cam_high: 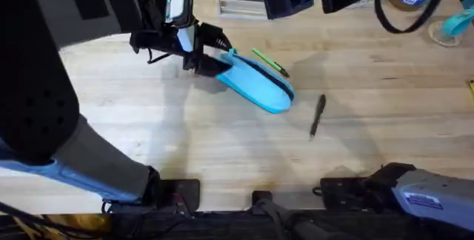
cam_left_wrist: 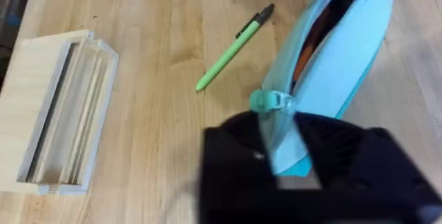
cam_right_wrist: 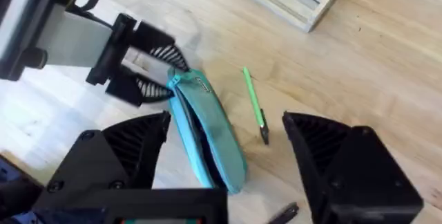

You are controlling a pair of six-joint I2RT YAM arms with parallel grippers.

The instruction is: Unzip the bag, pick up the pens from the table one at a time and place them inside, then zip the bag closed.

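Observation:
The light blue bag (cam_high: 255, 84) lies slanted on the table (cam_high: 148, 121), its zipper gap showing a dark inside (cam_left_wrist: 324, 23). My left gripper (cam_high: 194, 56) is shut on the bag's left end, just behind the teal zipper pull (cam_left_wrist: 273, 101); the right wrist view shows it too (cam_right_wrist: 148, 79). The green pen (cam_high: 270, 62) lies just beyond the bag (cam_right_wrist: 207, 134), apart from it. The black pen (cam_high: 318, 115) rests to the bag's right. My right gripper (cam_right_wrist: 228, 162) hangs open, high above the bag, with nothing between its fingers (cam_right_wrist: 131, 151).
A pale wooden box (cam_high: 241, 4) sits at the back of the table, beyond the green pen (cam_left_wrist: 235, 48). A teal object (cam_high: 453, 24) stands at the far right. Bare wood stretches in front of the bag and to the right of the black pen.

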